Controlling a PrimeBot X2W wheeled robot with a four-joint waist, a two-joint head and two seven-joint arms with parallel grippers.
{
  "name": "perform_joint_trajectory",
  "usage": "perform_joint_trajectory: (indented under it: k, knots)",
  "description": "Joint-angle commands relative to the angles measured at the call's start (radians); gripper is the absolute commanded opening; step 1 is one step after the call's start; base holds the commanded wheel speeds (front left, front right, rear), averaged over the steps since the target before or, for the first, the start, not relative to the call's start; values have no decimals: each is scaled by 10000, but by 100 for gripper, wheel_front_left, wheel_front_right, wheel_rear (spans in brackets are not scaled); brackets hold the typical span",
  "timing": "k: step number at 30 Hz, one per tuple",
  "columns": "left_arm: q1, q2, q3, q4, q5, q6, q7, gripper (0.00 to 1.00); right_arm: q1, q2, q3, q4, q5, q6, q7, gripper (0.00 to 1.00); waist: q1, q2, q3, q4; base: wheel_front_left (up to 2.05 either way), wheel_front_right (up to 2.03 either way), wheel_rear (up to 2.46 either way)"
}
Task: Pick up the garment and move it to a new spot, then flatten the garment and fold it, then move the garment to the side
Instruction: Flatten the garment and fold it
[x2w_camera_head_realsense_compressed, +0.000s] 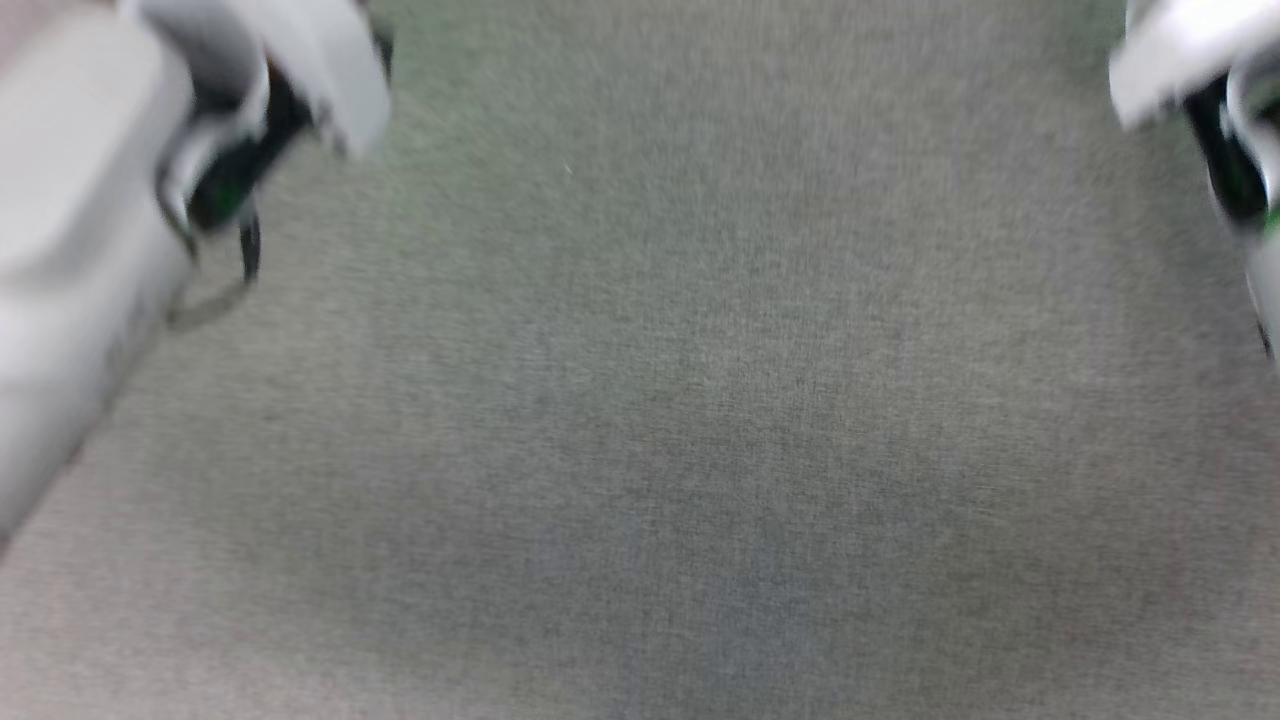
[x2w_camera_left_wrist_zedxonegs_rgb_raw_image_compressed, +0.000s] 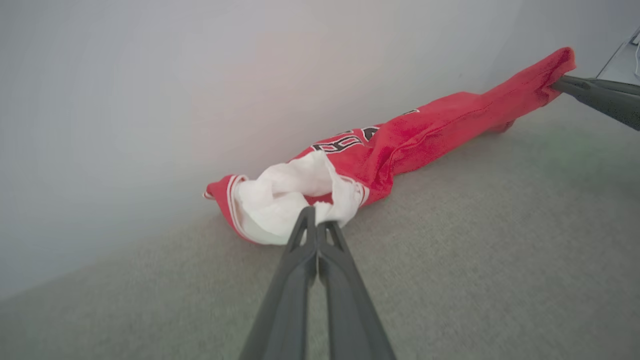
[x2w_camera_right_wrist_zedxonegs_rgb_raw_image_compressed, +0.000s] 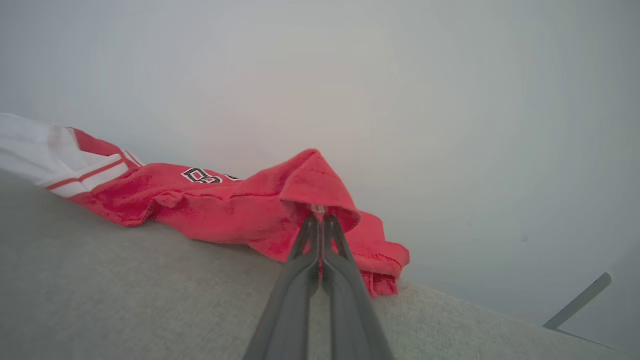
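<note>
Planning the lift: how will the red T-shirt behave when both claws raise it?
Probably floppy: the T-shirt lies bunched like a rope between the left claw and right claw. Likely light: fingertip pinches alone hold its ends.

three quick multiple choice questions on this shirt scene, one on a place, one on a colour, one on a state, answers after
1. Where does the left gripper grip the shirt?
A) at the white sleeve end
B) at its middle
C) at the all-red end

2. What colour is the sleeve?
A) blue
B) white
C) black

3. How is the right gripper set?
A) wide open above the shirt
B) shut on red cloth
C) shut on nothing

Answers:
1 A: the left wrist view shows its tips pinched on the white cloth.
2 B: the sleeve is white, with a red and white striped band beside it.
3 B: the right wrist view shows its fingers closed, with red cloth bunched at the tips.
</note>
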Motion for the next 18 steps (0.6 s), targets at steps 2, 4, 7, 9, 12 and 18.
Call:
perform_joint_trajectory:
  k: [2, 4, 7, 9, 12, 18]
  knots:
    - [796, 291, -291, -389, -328, 12, 46, 0, 967, -480, 398, -455, 651, -10, 158, 0, 0, 0, -1397, 162, 0, 0, 0]
    - [1843, 770, -604, -911, -762, 11, 186, 0, 2392, -1046, 745, -1279, 1574, -10, 400, 0, 0, 0, -2147, 160, 0, 0, 0]
    - [2725, 1072, -749, -1343, -1150, 135, 319, 0, 3382, -1398, 902, -1842, 2006, -10, 594, 0, 0, 0, -2638, 113, 0, 0, 0]
    - [3984, 1601, -839, -2394, -1718, 631, 318, 0, 4904, -1845, 778, -2613, 2492, -10, 839, 0, 0, 0, -3256, 82, 0, 0, 0]
    - [5255, 2287, -936, -3620, -2138, 1403, 110, 0, 6436, -2145, 542, -3438, 2795, -10, 1068, 0, 0, 0, -3787, 82, 0, 0, 0]
    - [7507, 3488, -1182, -6074, -2952, 3020, -428, 0, 9342, -2340, -387, -5194, 2932, -10, 1541, 0, 0, 0, -4416, 3, 0, 0, 0]
